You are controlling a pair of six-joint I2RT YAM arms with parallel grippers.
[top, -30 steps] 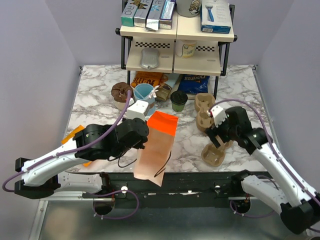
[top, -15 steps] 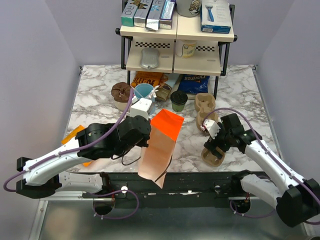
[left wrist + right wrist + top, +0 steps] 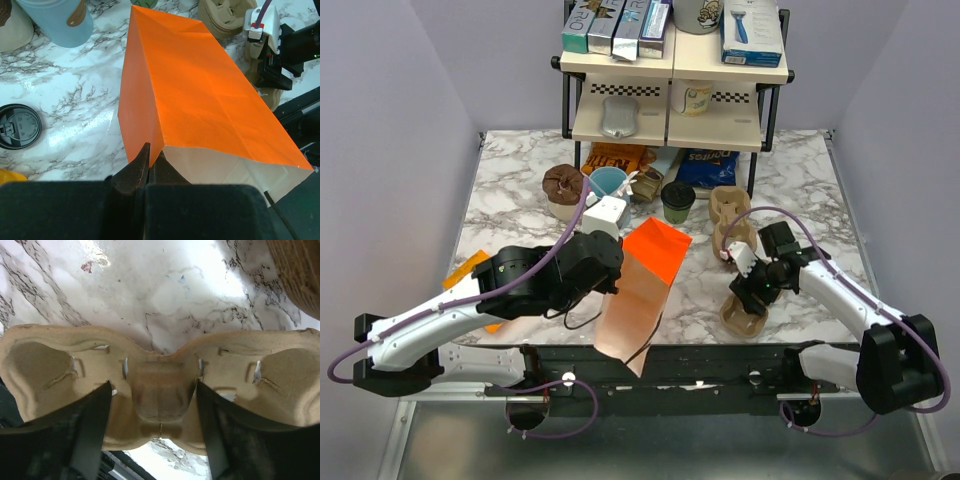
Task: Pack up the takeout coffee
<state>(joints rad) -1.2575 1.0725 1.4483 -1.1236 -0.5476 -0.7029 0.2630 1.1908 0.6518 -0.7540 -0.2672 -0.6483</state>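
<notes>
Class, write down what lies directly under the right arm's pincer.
A brown pulp cup carrier, its narrow middle between the spread fingers of the right pincer; both wells look empty. The marble table shows beyond it; the part beneath the carrier is covered.

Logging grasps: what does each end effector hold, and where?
Left end effector pinches the orange bag at its open mouth's rim. Right end effector holds nothing; its open jaws straddle the cup carrier midway.

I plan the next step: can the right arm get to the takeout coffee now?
Probably not directly: the right gripper sits low astride the near cup carrier, and the second carrier lies close to its path to the takeout coffee. Raised first, it likely could.
</notes>
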